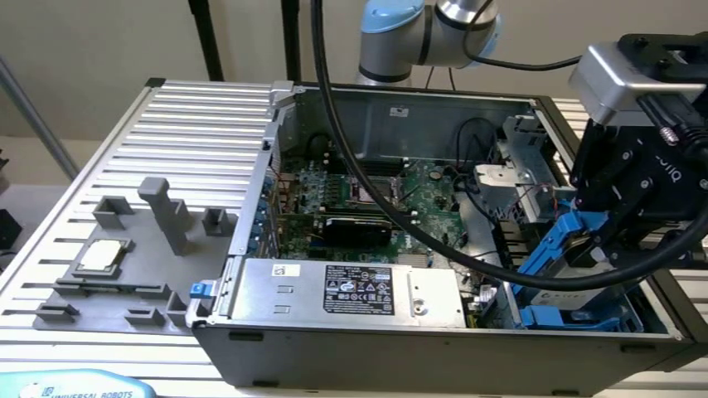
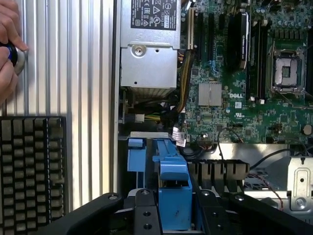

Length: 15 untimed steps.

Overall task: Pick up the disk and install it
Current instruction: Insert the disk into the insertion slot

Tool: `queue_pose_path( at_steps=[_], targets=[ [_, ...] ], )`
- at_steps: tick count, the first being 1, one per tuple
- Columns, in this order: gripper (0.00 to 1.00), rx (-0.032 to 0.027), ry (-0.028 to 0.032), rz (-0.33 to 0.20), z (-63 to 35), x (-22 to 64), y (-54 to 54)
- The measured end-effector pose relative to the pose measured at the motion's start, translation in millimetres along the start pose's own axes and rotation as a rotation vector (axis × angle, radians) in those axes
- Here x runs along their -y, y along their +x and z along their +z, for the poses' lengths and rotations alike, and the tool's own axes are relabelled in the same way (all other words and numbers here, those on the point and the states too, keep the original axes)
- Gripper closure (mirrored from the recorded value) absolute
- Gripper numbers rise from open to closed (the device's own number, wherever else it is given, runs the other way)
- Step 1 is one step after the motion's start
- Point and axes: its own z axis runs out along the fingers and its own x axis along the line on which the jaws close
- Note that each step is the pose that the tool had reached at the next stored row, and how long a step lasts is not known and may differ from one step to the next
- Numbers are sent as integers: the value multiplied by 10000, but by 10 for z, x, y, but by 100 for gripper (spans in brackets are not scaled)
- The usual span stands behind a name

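Observation:
The disk (image 1: 566, 264), silver-grey in a bright blue carrier frame, hangs tilted over the drive bay (image 1: 575, 319) at the open computer case's front corner, on the exterior view's right. My gripper (image 1: 606, 253) is shut on it, its black fingers clamping the blue frame from both sides. In the wrist view the blue carrier (image 2: 173, 176) sticks out between the black fingers (image 2: 145, 215), above the bay's edge. The disk's lower end sits close to a blue part (image 1: 559, 317) inside the bay; whether they touch I cannot tell.
The open case (image 1: 443, 344) holds a grey power supply box (image 1: 354, 290) and a green motherboard (image 1: 366, 199). A thick black cable (image 1: 354, 166) crosses over it. A grey fixture tray with a small silver chip (image 1: 99, 253) lies on the exterior view's left. A hand (image 2: 7, 54) rests on the ribbed table.

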Motion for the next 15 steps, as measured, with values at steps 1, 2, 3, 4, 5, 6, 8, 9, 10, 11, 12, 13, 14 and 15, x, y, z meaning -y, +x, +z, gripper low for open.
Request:
queue_pose_path(
  at_steps=[1,2,3,4,5,6,8,9,10,11,12,13,14,15],
  targets=[
    [67,0,0,0,12,0,-1],
    [67,-2,0,1,25,1,-2],
    [67,-1,0,0,39,1,-1],
    [67,-1,-1,1,52,1,0],
    [67,-1,-1,2,63,1,0],
    [67,1,0,1,74,2,1],
    [67,3,1,-2,89,2,2],
    [67,3,1,-4,95,-1,2],
    [67,6,0,-7,101,-4,3],
    [67,8,-1,-13,106,-7,4],
    [67,9,-1,-22,110,-10,4],
    [67,10,-2,-32,114,-13,4],
    [67,9,-3,-40,117,-16,4],
    [67,10,-3,-48,121,-19,4]
  ],
)
